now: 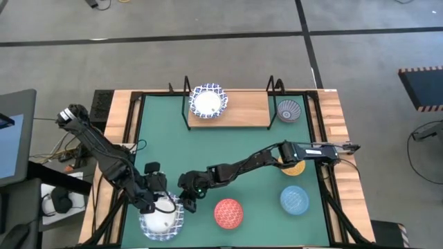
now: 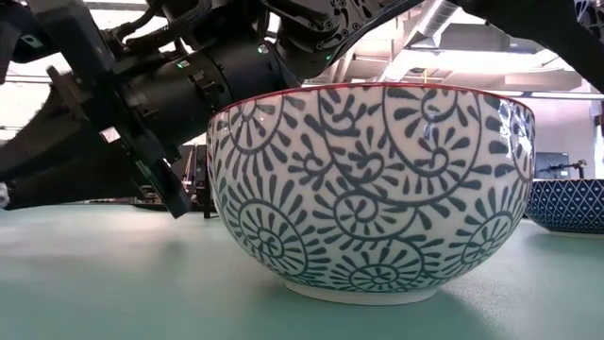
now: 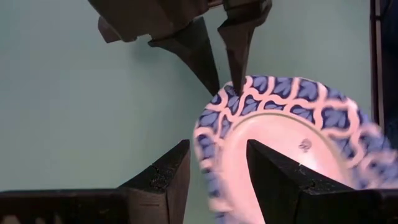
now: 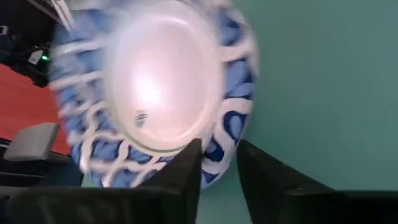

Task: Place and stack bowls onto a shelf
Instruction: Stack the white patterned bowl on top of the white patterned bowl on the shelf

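Note:
A white bowl with a blue patterned rim [image 1: 160,221] is at the near left of the green mat, its underside facing both wrist cameras. My left gripper [image 1: 155,202] is part open around its rim from the left. My right gripper [image 1: 185,203], reaching across from the right, is closing on the rim's opposite side. Another white, blue-rimmed bowl [image 1: 208,102] rests on the wooden shelf [image 1: 246,111] at the far edge. Whether the tilted bowl touches the mat does not show. My left gripper has the bowl's blue rim [image 3: 210,163] between its two parted fingers, one on the outer wall, one toward the hollow side. It slants down from the table's left. The bowl sits tilted, foot ring turned up. My right gripper is closing on the rim [image 4: 219,153] with its two fingers, on the side opposite the left gripper. Its fingertips [image 3: 235,74] meet the rim from the table's right, slanting down. The bowl's underside with its foot ring [image 4: 163,81] faces this wrist.
A red bowl [image 1: 228,213] stands close to the right of the grippers and fills the low view [image 2: 373,189]. A light blue bowl [image 1: 294,199] and a yellow-orange one [image 1: 294,167] are at the right. A grey-blue bowl [image 1: 289,110] stands beside the shelf's right end.

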